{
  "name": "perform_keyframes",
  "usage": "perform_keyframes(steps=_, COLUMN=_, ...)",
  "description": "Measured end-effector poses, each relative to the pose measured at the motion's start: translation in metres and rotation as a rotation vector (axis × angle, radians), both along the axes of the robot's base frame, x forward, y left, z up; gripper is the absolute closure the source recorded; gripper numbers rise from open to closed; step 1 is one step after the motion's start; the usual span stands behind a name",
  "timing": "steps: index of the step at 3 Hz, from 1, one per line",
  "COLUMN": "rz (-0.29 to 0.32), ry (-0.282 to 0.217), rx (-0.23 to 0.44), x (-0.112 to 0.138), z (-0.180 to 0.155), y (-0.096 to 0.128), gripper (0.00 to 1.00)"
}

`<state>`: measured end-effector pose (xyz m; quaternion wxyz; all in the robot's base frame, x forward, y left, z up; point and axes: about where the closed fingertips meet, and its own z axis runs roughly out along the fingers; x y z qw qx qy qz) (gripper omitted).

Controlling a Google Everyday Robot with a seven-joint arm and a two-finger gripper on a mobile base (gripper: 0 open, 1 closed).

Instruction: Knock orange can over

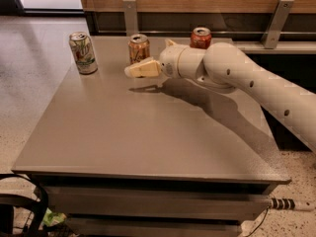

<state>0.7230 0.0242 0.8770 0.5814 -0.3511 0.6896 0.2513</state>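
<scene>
The orange can [138, 48] stands upright near the far edge of the grey table [148, 127]. It is slim, pale copper-orange with dark lettering and a silver top. My gripper [132, 70] is on the end of the white arm that reaches in from the right. Its cream fingertips lie low over the table, just in front of the can's base and slightly left of it. I cannot tell if the tips touch the can.
A white-and-green can [83, 53] stands upright at the far left of the table. A brighter red-orange can [200, 37] stands at the far edge behind my arm. A wooden wall with metal brackets [131, 15] runs behind the table.
</scene>
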Motion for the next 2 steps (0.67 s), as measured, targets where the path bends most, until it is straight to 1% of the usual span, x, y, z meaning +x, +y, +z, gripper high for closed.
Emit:
perform_keyframes(steps=1, rz=0.008, ry=0.005, rx=0.026, x=0.0053, z=-0.0065, y=0.0077, gripper=0.00)
perform_keyframes(steps=2, rz=0.014, ry=-0.007, rx=0.047, x=0.0089, z=-0.0061, y=0.0129, gripper=0.00)
